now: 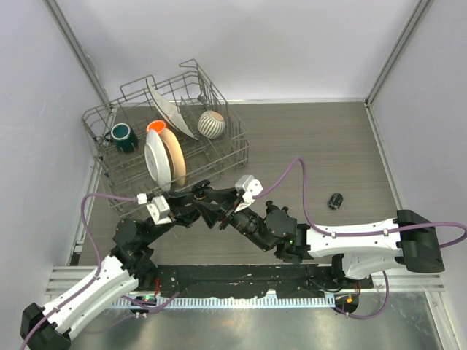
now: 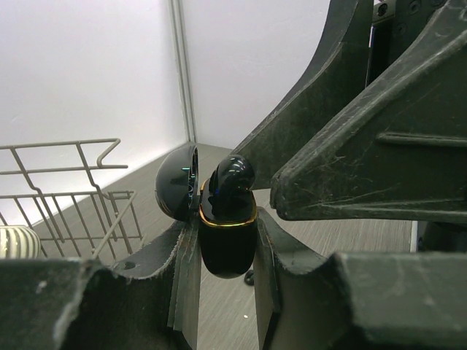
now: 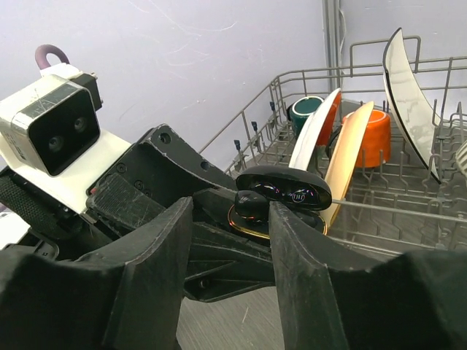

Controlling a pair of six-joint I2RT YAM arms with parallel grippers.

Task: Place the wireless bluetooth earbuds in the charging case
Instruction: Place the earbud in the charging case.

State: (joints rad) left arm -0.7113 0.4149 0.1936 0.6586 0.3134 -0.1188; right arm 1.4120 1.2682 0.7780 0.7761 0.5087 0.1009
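Note:
My left gripper [image 1: 210, 201] [image 2: 226, 251] is shut on the glossy black charging case [image 2: 227, 248], held above the table with its gold-rimmed lid [image 2: 177, 191] open. One black earbud [image 2: 230, 181] [image 3: 252, 204] sits in the open case, partly sticking out. My right gripper [image 1: 228, 211] [image 3: 230, 219] is open. Its fingers [image 2: 350, 146] straddle the case top, and one finger [image 3: 292, 240] stands next to the earbud. The case also shows in the right wrist view [image 3: 284, 191]. A second black earbud [image 1: 335, 200] lies on the table to the right, apart from both grippers.
A wire dish rack [image 1: 237, 157] stands at the back left with plates [image 1: 163, 157], a green mug [image 1: 122, 135], an orange cup [image 1: 155, 126] and a striped cup [image 1: 211, 124]. Its near side is close behind the grippers. Walls enclose the table.

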